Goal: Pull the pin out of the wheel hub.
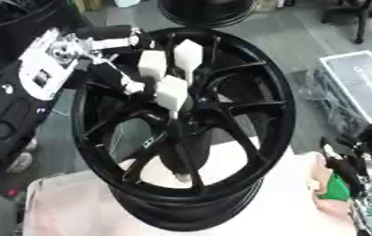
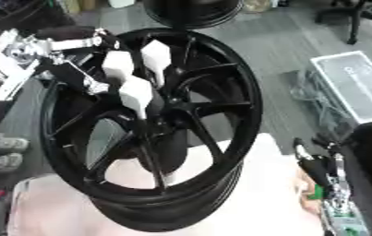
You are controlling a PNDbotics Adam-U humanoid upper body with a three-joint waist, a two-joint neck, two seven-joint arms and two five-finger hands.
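Note:
A black spoked wheel (image 1: 253, 92) lies tilted on a table covered with pale pink cloth (image 1: 285, 207). Its hub (image 1: 195, 115) is at the middle where the spokes meet. A dark column runs from the hub down to a small silvery end (image 1: 181, 176). I cannot make out the pin itself. My left hand (image 1: 144, 69) comes in from the upper left and hovers over the hub. Its fingertips (image 1: 171, 91) are spread, with a white block between them. My right hand (image 1: 344, 168) rests at the lower right, fingers up and relaxed.
A grey box with a light lid (image 1: 358, 85) stands on the floor to the right, with tangled cables (image 1: 314, 99) beside it. Another black wheel (image 1: 205, 9) lies beyond the far edge. An office chair base (image 1: 365, 16) is at the top right.

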